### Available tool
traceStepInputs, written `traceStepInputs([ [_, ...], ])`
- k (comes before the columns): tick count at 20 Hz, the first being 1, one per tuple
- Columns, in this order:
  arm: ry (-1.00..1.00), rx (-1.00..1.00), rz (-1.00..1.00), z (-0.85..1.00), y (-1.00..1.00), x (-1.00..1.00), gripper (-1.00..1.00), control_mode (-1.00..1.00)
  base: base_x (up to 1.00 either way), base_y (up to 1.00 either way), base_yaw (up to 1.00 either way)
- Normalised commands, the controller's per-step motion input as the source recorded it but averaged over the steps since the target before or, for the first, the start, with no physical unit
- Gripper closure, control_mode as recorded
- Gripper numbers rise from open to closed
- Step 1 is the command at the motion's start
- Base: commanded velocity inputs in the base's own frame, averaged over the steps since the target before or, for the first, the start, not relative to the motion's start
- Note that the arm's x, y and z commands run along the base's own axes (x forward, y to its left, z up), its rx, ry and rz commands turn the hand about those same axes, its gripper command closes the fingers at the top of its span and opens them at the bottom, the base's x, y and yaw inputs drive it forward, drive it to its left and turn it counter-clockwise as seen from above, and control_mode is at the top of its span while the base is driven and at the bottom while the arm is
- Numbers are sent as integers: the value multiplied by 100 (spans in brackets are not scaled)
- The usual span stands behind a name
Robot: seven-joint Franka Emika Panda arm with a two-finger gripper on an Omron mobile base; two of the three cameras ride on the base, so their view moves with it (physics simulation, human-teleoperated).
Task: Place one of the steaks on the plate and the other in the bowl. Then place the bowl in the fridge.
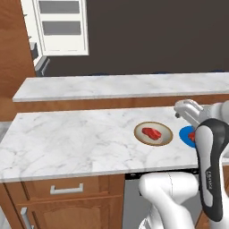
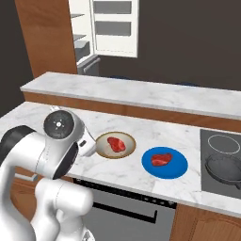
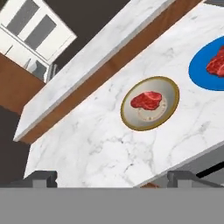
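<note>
The tan, brown-rimmed bowl [image 1: 163, 138] [image 2: 102, 147] [image 3: 171, 92] sits on the marble counter with one red steak [image 1: 151, 133] [image 2: 116, 143] [image 3: 147, 100] lying in it. Just to its right, the blue plate [image 1: 184, 133] [image 2: 176, 167] [image 3: 201, 72] carries the other steak [image 1: 192, 136] [image 2: 162, 159] [image 3: 217, 63]; my arm hides part of the plate in the left base view. My gripper [image 3: 113, 177] hovers open over the counter's front edge, short of the bowl, with nothing between its fingers. The fridge [image 1: 60, 24] [image 2: 115, 26] [image 3: 30, 26] stands at the back left with its door open.
A raised marble ledge [image 1: 120, 85] [image 2: 141, 94] runs behind the counter. To the right are a stove top [image 2: 207, 141] and a dark frying pan [image 2: 226, 170]. The counter's left half [image 1: 67, 138] is bare marble. Wooden drawers [image 1: 67, 190] sit below.
</note>
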Motion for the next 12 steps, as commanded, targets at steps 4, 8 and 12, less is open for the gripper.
traceStepInputs([
  [4, 24, 43, -36, -13, -11, 1, -100, -100, 0, 0, 0],
  [8, 53, 33, -20, -1, -8, 35, -100, -100, 0, 0, 0],
  [12, 28, 21, -3, -22, -23, 24, -100, -100, 0, 0, 0],
])
